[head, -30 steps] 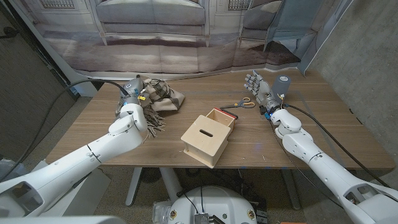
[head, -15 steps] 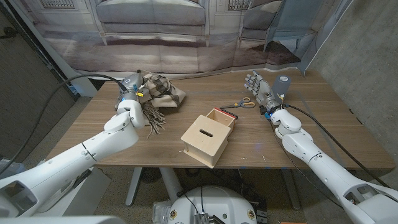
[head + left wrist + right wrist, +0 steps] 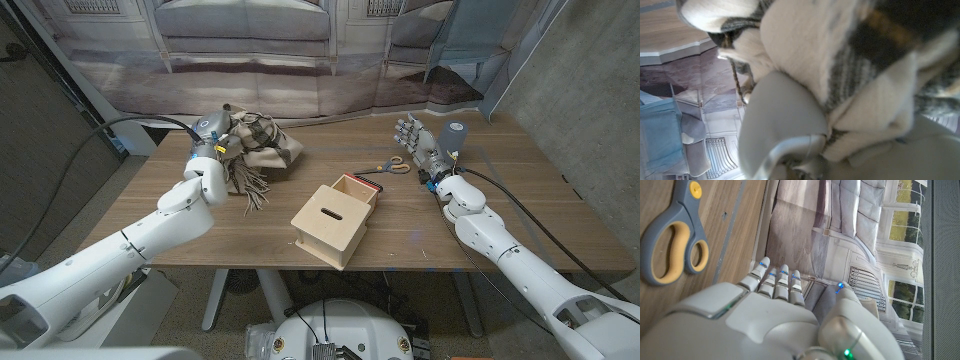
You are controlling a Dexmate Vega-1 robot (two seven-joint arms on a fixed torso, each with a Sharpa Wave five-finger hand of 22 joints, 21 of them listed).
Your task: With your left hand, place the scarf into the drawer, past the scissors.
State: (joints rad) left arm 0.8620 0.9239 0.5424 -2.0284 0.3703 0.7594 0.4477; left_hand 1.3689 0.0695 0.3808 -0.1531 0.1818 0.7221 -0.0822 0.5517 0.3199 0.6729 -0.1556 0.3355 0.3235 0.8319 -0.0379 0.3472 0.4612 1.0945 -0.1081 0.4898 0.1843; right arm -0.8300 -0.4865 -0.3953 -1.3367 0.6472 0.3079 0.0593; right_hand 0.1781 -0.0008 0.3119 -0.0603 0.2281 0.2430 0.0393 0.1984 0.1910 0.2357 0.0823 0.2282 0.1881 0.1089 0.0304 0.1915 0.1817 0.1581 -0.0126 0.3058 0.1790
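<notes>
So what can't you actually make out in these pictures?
- Left hand's fingers: buried in the scarf in the head view; the left wrist view is a close blur of cloth.
- Drawer's inside: its front wall hides the bottom in the head view.
- Scissors blades: too small in the head view, cut off by the edge in the right wrist view.

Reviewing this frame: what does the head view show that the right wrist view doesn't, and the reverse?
Head view alone: the left hand gripping the scarf, whose fringe hangs to the table; the wooden drawer box near mid-table, drawer slid partly out, slot in its top.

Right wrist view alone: a close look at the scissors' yellow-lined grey handles, and the palm side of the right hand's fingers side by side, holding nothing.

Both: the scissors lying on the table beside the right hand, and the printed backdrop.
</notes>
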